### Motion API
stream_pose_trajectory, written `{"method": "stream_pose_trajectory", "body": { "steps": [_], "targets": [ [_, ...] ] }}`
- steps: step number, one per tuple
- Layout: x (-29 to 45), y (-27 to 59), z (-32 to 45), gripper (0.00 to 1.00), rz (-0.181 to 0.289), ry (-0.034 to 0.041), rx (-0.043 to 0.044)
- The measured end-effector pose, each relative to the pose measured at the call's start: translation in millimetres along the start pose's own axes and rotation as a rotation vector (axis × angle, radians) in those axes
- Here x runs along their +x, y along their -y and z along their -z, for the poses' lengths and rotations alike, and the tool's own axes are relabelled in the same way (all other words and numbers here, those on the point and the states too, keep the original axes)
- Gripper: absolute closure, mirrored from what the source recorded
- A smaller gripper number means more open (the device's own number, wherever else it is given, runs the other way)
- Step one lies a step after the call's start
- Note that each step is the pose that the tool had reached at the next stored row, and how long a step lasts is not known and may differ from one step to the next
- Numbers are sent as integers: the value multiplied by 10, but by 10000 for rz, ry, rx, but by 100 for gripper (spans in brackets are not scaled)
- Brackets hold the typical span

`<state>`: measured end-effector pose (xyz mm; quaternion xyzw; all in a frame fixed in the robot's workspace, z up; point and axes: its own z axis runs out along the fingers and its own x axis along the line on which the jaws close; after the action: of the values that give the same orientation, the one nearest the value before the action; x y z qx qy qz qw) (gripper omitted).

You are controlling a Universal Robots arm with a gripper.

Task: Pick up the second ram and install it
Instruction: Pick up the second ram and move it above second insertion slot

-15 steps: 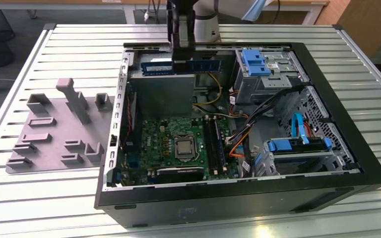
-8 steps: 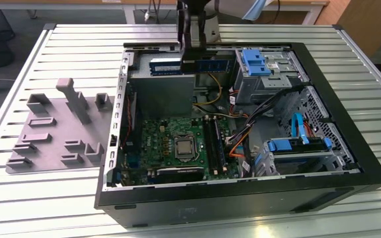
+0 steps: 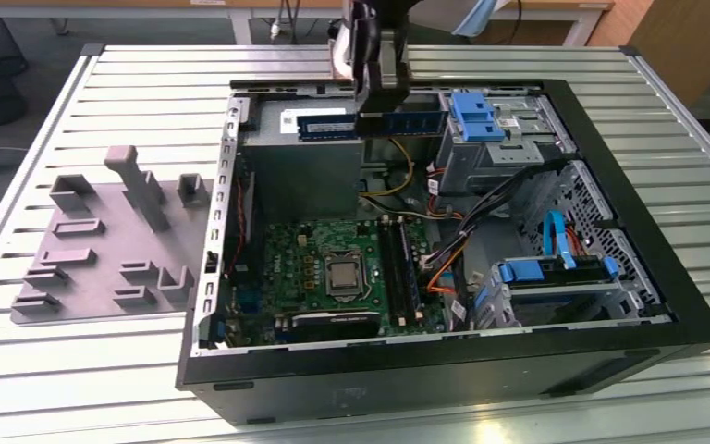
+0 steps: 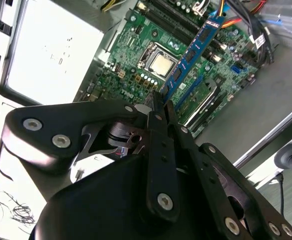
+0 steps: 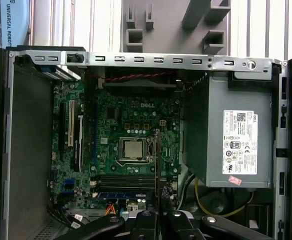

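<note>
**Misalignment is the hazard**

The gripper [image 3: 377, 104] is clamped on the second ram [image 3: 417, 121], hanging at twelve o'clock of the case [image 3: 454, 365] in the exterior view; the slots [image 3: 398, 264] lie toward six o'clock; a tilted stick could jam or slip on seating.

I see my gripper [image 3: 373, 109] at the far end of the open computer case [image 3: 454, 365], jaws closed on the middle of the second ram [image 3: 414, 121], which hangs level near the power supply [image 3: 293, 176]. Grey fixture blocks [image 3: 108, 250] sit on the desk [image 3: 121, 370] at the exterior view's left.
</note>
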<state>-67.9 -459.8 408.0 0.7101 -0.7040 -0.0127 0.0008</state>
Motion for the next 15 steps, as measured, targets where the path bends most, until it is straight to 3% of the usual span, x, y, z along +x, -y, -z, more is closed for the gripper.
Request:
{"method": "stream_pose_trajectory", "body": {
  "steps": [3, 9, 15],
  "targets": [
    [1, 48, 1, 86, 0, -1, -1],
    [1, 57, 0, 86, 1, 0, 0],
    [2, 146, 2, 86, 0, 0, 0]
  ]
}}
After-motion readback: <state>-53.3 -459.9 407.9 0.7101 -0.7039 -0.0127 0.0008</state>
